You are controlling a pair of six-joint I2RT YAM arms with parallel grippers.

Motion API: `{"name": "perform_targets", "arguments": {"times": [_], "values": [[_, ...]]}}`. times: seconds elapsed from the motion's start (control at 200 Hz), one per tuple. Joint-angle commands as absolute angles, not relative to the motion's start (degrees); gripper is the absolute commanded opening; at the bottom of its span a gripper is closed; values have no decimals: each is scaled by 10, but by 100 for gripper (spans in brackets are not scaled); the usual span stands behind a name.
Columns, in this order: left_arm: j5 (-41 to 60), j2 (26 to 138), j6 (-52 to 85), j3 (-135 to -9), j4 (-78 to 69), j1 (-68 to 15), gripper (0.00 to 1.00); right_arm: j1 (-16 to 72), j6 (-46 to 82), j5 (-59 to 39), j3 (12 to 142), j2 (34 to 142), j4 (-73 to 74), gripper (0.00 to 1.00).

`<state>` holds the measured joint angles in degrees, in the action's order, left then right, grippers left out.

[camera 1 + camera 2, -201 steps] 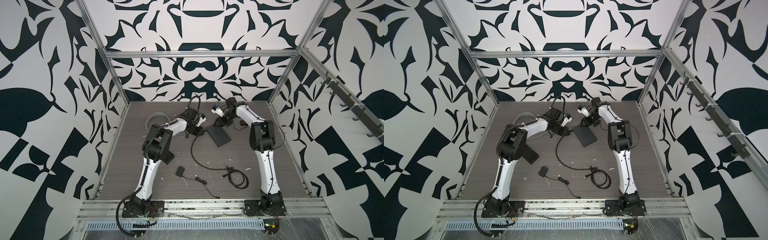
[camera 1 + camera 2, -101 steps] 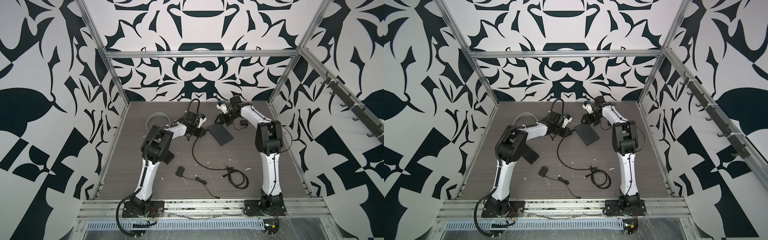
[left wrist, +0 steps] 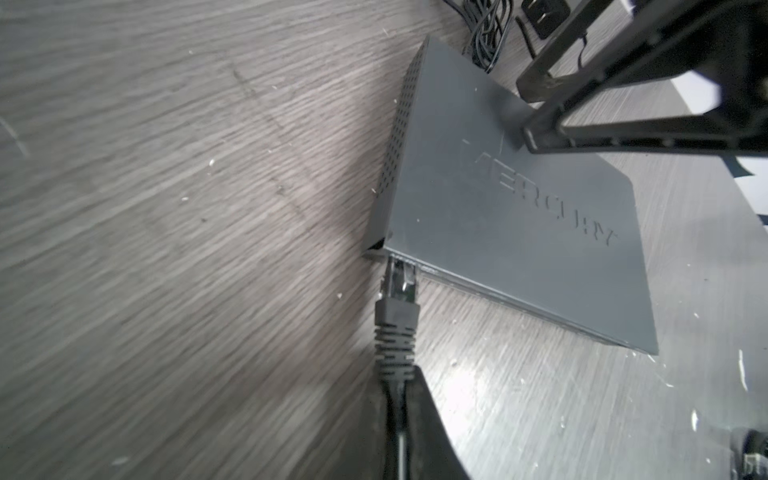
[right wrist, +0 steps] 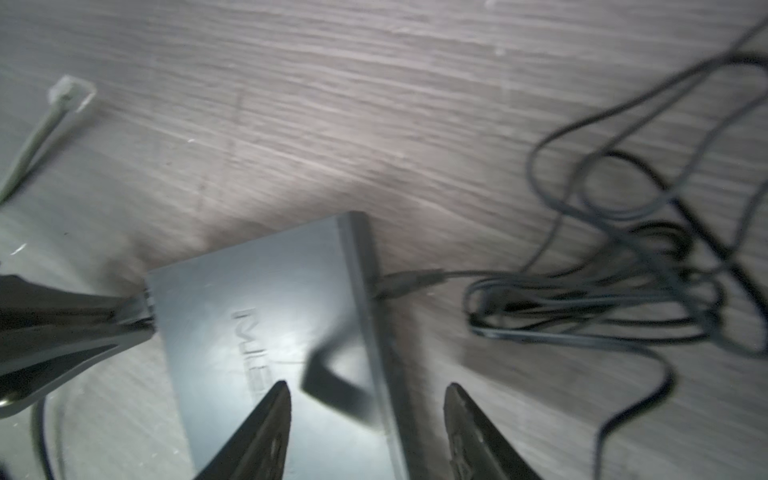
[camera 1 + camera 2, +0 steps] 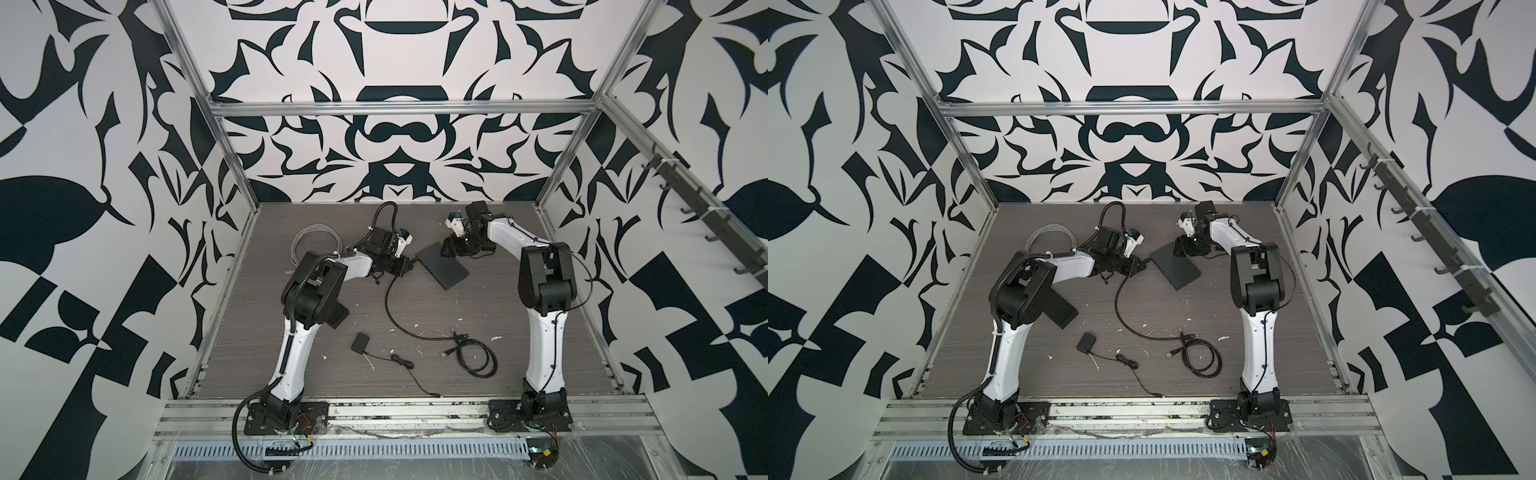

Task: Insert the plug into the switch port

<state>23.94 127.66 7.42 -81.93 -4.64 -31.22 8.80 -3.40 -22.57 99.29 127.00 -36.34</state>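
Left pincer [image 3: 397, 399] clamps the plug [image 3: 397, 286] by its boot, tip at the switch's [image 3: 519, 216] corner port. Right pincer [image 4: 368, 390], apart, straddles the switch's opposite edge; a cord tangle [image 4: 623, 291] lies just beyond.

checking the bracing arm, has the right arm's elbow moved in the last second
yes, in a top view the right arm's elbow has swung sideways toward the right frame post

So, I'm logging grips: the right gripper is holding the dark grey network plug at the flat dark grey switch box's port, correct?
No: the left gripper is holding the dark grey network plug at the port of the flat dark grey switch box, as the left wrist view shows. The right gripper is open.
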Motion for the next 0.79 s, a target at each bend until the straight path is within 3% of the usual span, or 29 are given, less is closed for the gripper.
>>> {"name": "perform_targets", "arguments": {"times": [0.0, 0.275, 0.45, 0.79], "values": [[235, 1303, 99, -783, -2, -316, 13, 85, -66, -271, 1017, 1281, -391, 61], [262, 1324, 109, -789, -19, -316, 16, 88, -119, -361, 1019, 1311, -434, 58], [222, 1297, 106, -778, 13, -317, 36, 84, -82, -289, 1024, 1317, -421, 57], [167, 1266, 85, -763, 55, -317, 55, 82, -61, -250, 1027, 1320, -417, 55]]}}
